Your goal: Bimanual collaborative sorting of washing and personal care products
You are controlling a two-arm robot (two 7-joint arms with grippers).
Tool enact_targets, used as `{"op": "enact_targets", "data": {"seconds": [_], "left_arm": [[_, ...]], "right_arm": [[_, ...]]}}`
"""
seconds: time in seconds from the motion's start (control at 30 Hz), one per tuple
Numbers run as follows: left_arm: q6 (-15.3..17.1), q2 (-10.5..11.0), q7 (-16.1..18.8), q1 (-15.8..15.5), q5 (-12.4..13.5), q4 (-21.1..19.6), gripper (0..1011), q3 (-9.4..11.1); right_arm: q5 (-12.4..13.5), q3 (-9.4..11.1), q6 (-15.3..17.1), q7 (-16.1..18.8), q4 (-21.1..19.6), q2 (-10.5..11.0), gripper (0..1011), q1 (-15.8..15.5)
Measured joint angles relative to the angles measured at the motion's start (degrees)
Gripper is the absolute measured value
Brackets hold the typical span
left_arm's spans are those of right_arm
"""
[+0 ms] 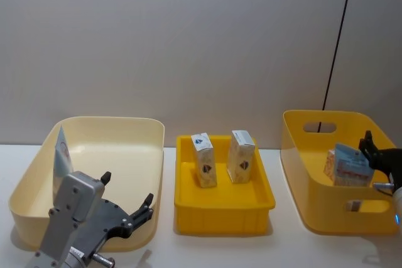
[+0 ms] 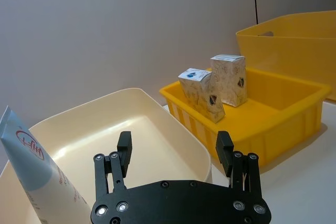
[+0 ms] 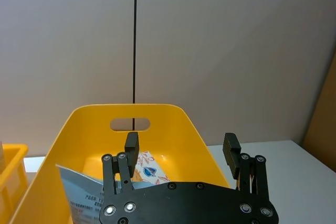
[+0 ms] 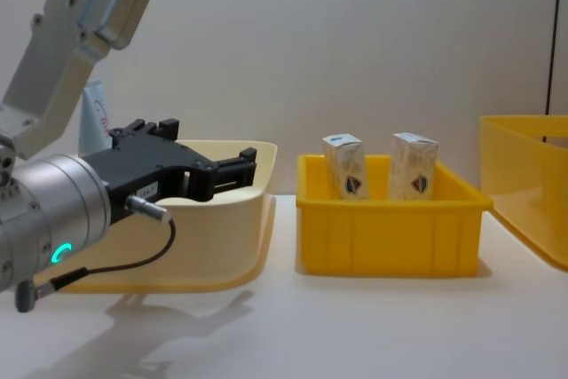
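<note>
Left gripper (image 1: 129, 208) jaws open over cream bin (image 1: 135, 123) near rim, right gripper (image 3: 181, 148) jaws open above yellow bin (image 3: 89, 111)

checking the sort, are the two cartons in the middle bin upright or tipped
Upright: both cartons stand on end in the middle bin, slightly leaning.

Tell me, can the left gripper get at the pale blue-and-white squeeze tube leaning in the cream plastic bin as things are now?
Probably yes. The left gripper hangs with open jaws over the cream plastic bin's near edge, and the pale blue-and-white squeeze tube leans against the bin's wall with nothing between them.
</note>
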Motion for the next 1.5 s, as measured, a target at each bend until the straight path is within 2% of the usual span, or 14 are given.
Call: {"op": "enact_targets", "data": {"seconds": [0.13,0.73,1.03,1.27,1.5], "left_arm": [[0.0,-0.01,0.0,0.0,0.0,0.0,1000,0.0],[0.0,0.0,0.0,0.0,0.0,0.0,1000,0.0],[0.0,0.0,0.0,0.0,0.0,0.0,997,0.0],[0.0,0.0,0.0,0.0,0.0,-0.01,1000,0.0],[0.0,0.0,0.0,0.0,0.0,0.0,999,0.0]], "right_arm": [[0.0,0.1,-1.5,0.31,-0.29,-0.11,1000,-0.17],[1.08,1.16,-12.77,2.61,-3.87,-0.71,1000,-0.94],[1.9,0.4,-12.58,3.27,-4.54,-0.13,1000,-1.97],[4.22,-2.08,-11.95,5.04,-6.33,1.61,1000,-4.85],[7.66,-5.65,-11.04,7.64,-8.99,4.12,1000,-9.01]]}}
